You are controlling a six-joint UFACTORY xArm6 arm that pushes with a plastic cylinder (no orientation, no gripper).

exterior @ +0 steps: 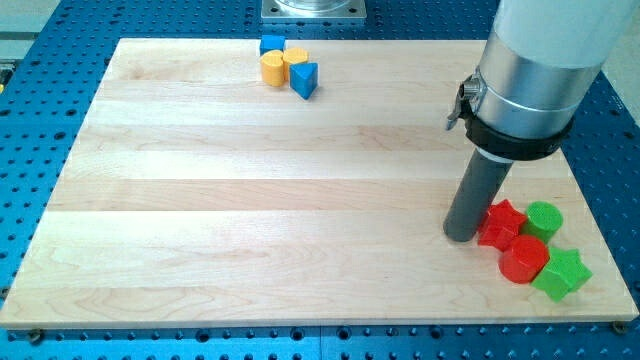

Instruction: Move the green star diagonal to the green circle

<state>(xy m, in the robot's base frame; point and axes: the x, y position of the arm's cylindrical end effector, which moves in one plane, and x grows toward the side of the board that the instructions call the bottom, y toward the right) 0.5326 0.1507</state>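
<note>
My tip (461, 236) rests on the wooden surface (250, 180) at the view's lower right, touching or just beside the left edge of the red star (501, 222). There is no pincer on this rig, only the rod, so there is nothing to spread or press together.

The green star (561, 273) lies at the far lower right of the cluster, near the surface's edge. The green circle (544, 219) sits above it, toward the view's top, with the red cylinder (523, 259) wedged between them and to the left. All four blocks are packed tight, touching or nearly so.

I judge the tip is on the wrong side for a clean push: the red star and red cylinder stand between it and the green star, so any shove from here would move the whole cluster. I would need to come round to reach the green star directly, and its closeness to the edge leaves little room.

Far off at the view's top, a blue cube (272, 45), two yellow blocks (284, 64) and a blue triangular block (304, 79) huddle together, well clear of the work.
</note>
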